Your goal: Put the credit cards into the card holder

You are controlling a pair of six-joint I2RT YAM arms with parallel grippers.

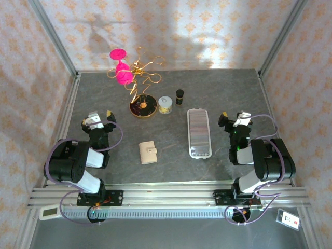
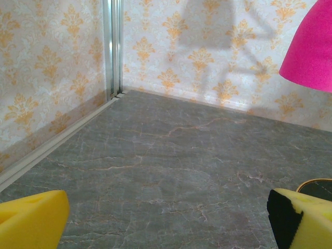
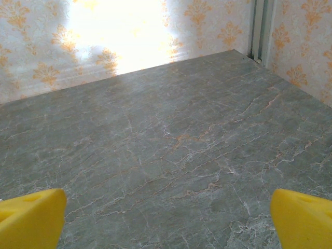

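A grey stone-look tabletop, veined like marble, sits inside walls papered in cream with an orange damask pattern.

At the left, the left gripper hangs over bare table with its jaws spread wide and nothing between them. Its wrist camera shows two blocky matte yellow fingertips at opposite bottom corners, the right one with a black inner face.

Further back stands a matte hot-pink goblet shape. It sits against a stand of looping gold wire that rises from a round dark disc with a gold rim.

Toward the front, near the middle of the table and well apart from both grippers, lies the card holder. It is a small cream-beige folding wallet, rectangular with soft corners, lying flat and closed, with a short strap at its right edge.

Behind it, just right of the disc, is a small round pale-yellow pot, and beside that stands a small dark cylindrical bottle.

Right of the wallet, a long clear plastic case with rounded corners lies front to back. It is filled with fine grey ribbed rows, and what they hold is too small to tell.

At the right, the right gripper also stands wide apart and empty. Its wrist camera shows smooth yellow pads low at either corner, above veined stone.
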